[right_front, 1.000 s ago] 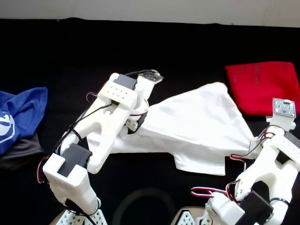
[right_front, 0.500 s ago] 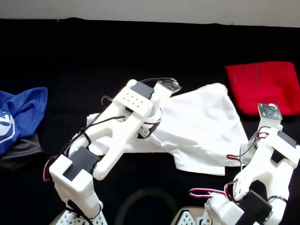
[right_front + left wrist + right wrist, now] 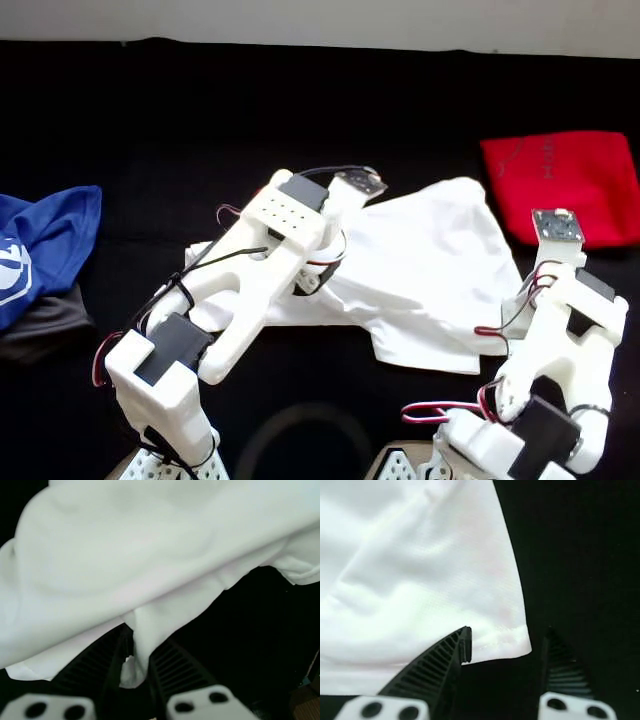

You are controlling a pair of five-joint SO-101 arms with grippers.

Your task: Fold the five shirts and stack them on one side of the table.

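Across the middle of the black tabletop [image 3: 300, 100] lies a crumpled white shirt [image 3: 430, 265] of thin, smooth fabric, partly spread out, with loose folds along its near edge. At the tabletop's right side a folded red shirt [image 3: 565, 185] of matte fabric rests flat, just beside the white shirt's far corner. At the left side a bunched blue shirt [image 3: 45, 240] with a pale print sits on a dark grey garment [image 3: 40, 330], both well apart from the white shirt. The white plastic left arm [image 3: 250, 280] leans over the white shirt's left part. The left pincer [image 3: 134, 672] is closed on a narrow fold of that shirt, and the cloth runs out from between its ribbed black fingers [image 3: 175, 669]. The white plastic right arm [image 3: 565, 330] stands at the shirt's near right corner. The right pincer [image 3: 507, 637] is parted wide and grips nothing — its ribbed fingers [image 3: 440, 665] sit either side of the shirt's hemmed corner, one in front of the cloth, the other over bare tabletop.
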